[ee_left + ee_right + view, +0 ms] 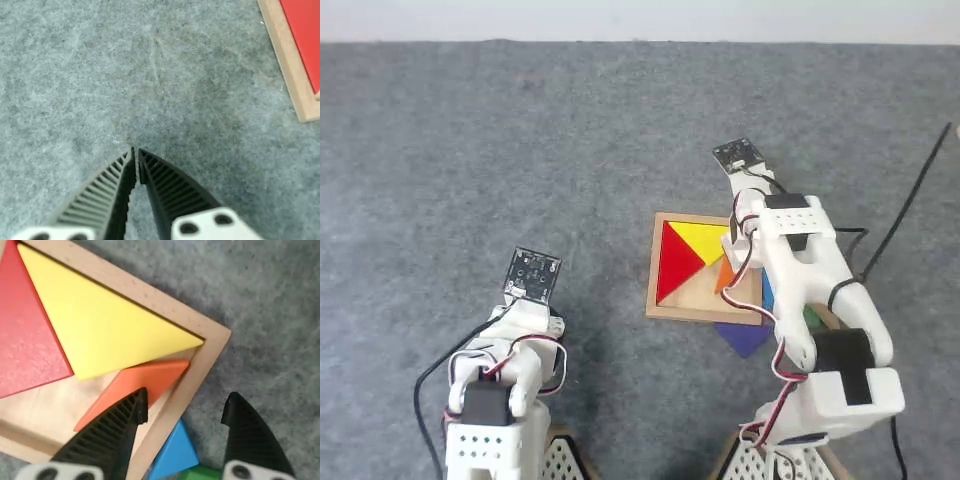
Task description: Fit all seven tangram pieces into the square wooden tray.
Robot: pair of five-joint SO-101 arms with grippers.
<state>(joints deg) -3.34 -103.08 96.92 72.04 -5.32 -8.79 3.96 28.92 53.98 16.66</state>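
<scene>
A grey, felt-like mat (520,130) with a fuzzy, fibrous nap covers the table, and a pale strip of wall (620,18) runs along its far edge, with a thin black cable (910,200) trailing across the mat on the right. The square wooden tray (200,370) lies flat on the mat in front of the right arm, its light, smooth rim framing a bare wooden floor. Inside it a large red triangle (25,350) and a large yellow triangle (100,325) sit edge to edge, both matt and flat, and a smaller orange piece (145,380) lies against the yellow one near the tray's corner. The right gripper (187,400) hangs over that corner with its ribbed black jaws spread wide and nothing between them: one finger is above the orange piece, the other above the mat outside the tray, and the rim runs between the two. Just outside the rim a blue piece (175,452) lies on the mat with a green piece (197,474) touching it, and a purple piece (745,338) pokes out past the tray's near edge. The left gripper (135,151) is low over bare mat, well apart from the tray, its ribbed jaws all but closed, tips almost meeting, gripping nothing.
</scene>
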